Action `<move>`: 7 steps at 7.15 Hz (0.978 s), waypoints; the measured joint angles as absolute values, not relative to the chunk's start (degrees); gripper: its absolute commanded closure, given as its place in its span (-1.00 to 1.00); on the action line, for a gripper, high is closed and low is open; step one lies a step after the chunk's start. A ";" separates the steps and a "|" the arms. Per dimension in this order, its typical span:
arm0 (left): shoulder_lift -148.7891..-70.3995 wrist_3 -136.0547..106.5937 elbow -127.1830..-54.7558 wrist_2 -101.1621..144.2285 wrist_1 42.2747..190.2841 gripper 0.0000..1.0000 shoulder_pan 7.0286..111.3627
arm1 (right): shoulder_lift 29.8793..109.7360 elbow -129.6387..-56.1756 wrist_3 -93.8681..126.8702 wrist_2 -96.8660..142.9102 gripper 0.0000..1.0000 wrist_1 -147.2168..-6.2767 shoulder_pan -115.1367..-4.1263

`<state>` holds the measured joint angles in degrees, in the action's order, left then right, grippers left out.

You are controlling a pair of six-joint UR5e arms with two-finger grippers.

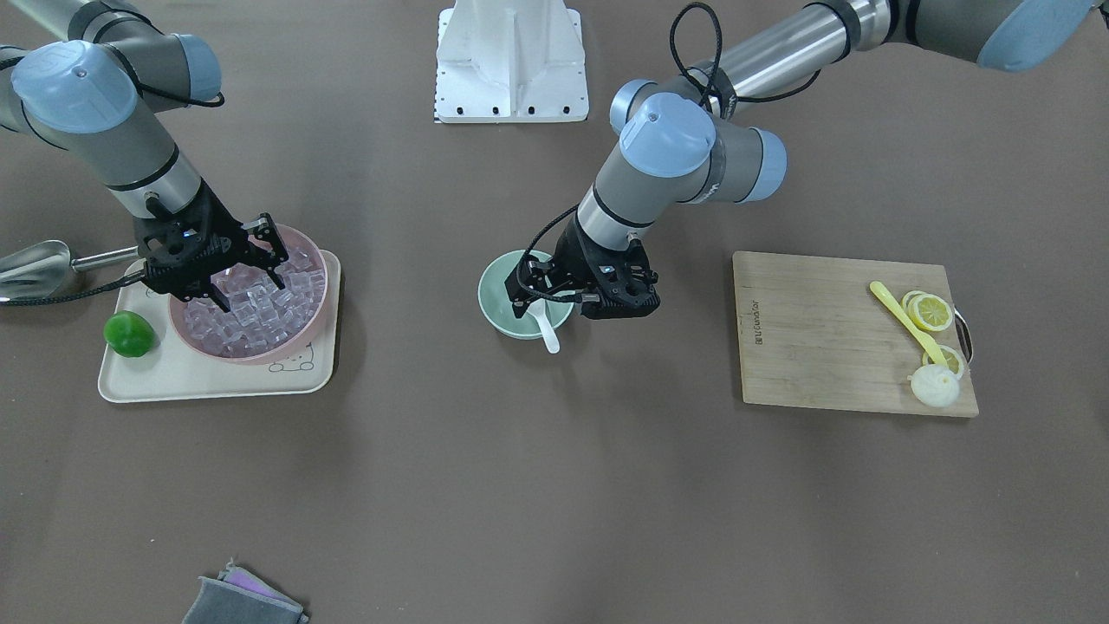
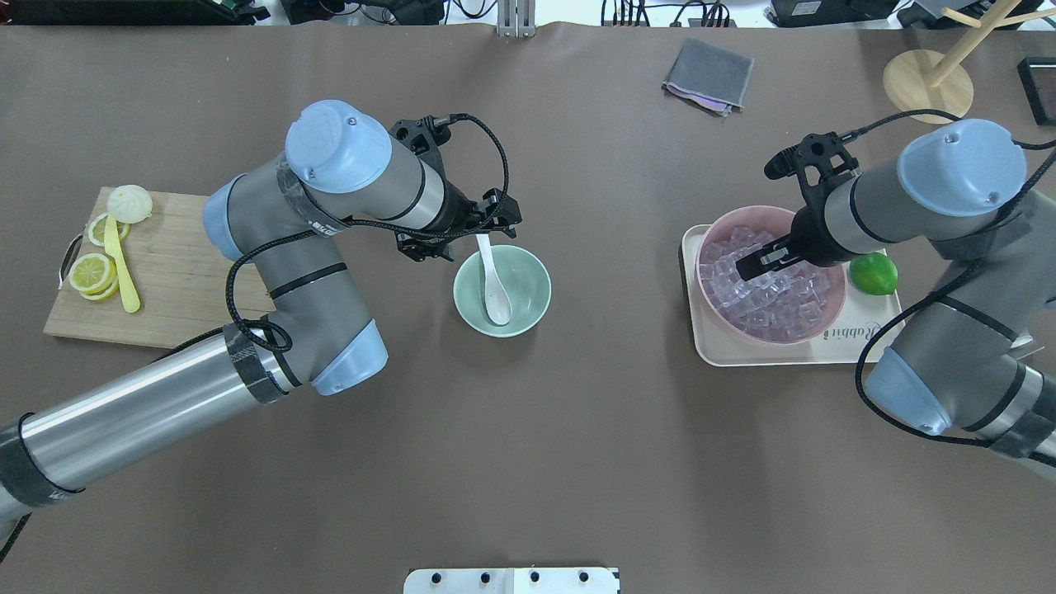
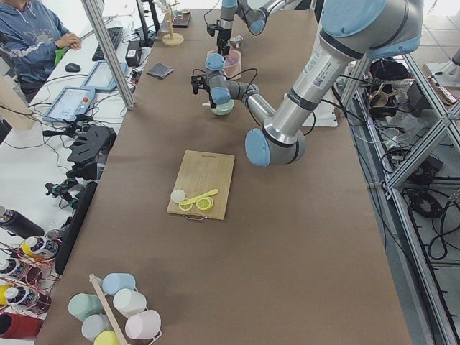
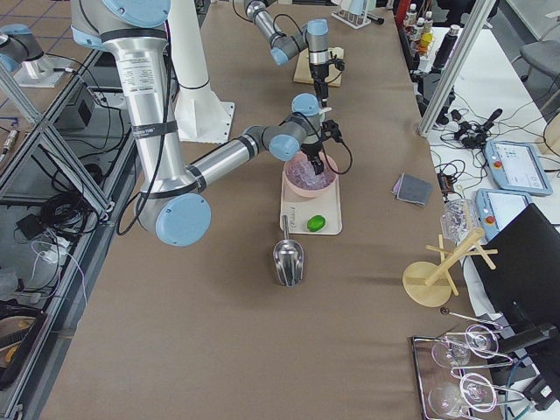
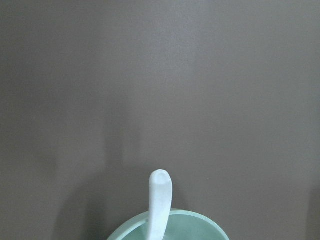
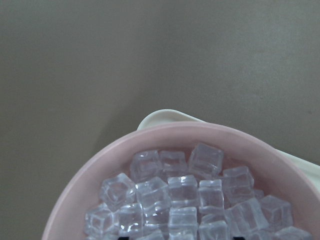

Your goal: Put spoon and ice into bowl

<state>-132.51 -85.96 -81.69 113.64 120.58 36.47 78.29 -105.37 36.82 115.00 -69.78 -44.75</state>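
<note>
The mint-green bowl (image 1: pixel 498 308) stands mid-table, also in the overhead view (image 2: pixel 528 289). The white spoon (image 1: pixel 546 328) lies in it, its handle resting on the rim and sticking out; it shows too in the overhead view (image 2: pixel 493 285) and the left wrist view (image 5: pixel 159 200). My left gripper (image 1: pixel 541 293) hangs over the bowl's edge, open, with the jaws on either side of the handle. My right gripper (image 1: pixel 247 290) is open, its fingertips just above the clear ice cubes (image 6: pixel 182 192) in the pink bowl (image 1: pixel 308 334). No ice shows in the mint bowl.
The pink bowl sits on a cream tray (image 1: pixel 217 381) with a green lime (image 1: pixel 130 334). A steel scoop (image 1: pixel 35 264) lies beside the tray. A wooden board (image 1: pixel 823 329) holds lemon slices, a yellow utensil (image 1: pixel 905 321) and a white bun. A grey cloth (image 1: pixel 238 602) lies at the front edge.
</note>
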 measured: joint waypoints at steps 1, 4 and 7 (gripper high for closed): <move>-132.45 -85.96 -81.66 113.64 120.59 -0.96 36.50 | 78.63 -105.33 36.80 114.86 -0.13 -69.78 -44.17; -132.27 -85.86 -81.58 113.58 120.71 -0.96 36.61 | 78.99 -105.30 36.74 114.62 0.17 -69.79 -43.55; -131.65 -85.73 -81.53 112.78 121.64 -0.96 36.68 | 79.32 -105.30 36.71 114.61 0.82 -69.78 -43.55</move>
<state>-131.65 -85.73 -81.53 112.78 121.64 36.68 79.32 -105.30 36.71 114.61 -69.78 -43.55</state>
